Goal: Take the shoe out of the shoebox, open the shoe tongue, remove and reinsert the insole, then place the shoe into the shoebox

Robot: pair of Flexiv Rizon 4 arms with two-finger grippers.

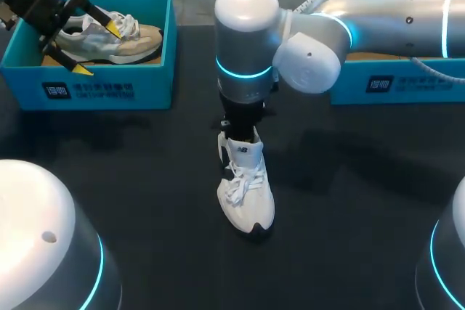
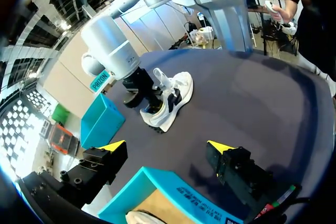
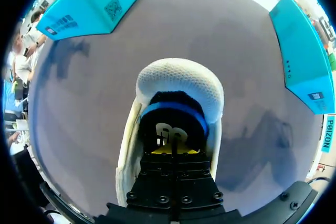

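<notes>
The white shoe [image 1: 245, 194] stood on its sole in the middle of the dark table [image 1: 145, 179], outside of any box, with its toe toward us. Its tongue [image 1: 241, 149] was lifted up just behind the laces. Directly above the heel of this shoe, the right gripper [image 3: 176, 150] came down into the shoe's mouth. Its fingers were drawn narrow, the yellow tips together deep inside. We could not tell whether something thin was pinched between them.

We judged that the shoe was light, with a soft mesh upper that gives way under a squeeze and a stiffer sole and heel. The heel collar seemed the best place to hold it. The insole is probably thin and bendy, so its heel edge should be taken.

Far behind the shoe to the left, the left gripper [image 1: 96, 49] hung wide open and empty over a blue shoebox [image 1: 87, 88] holding a beige shoe [image 1: 138, 38]. Another blue shoebox [image 1: 407, 81] stood far behind the white shoe to the right.
</notes>
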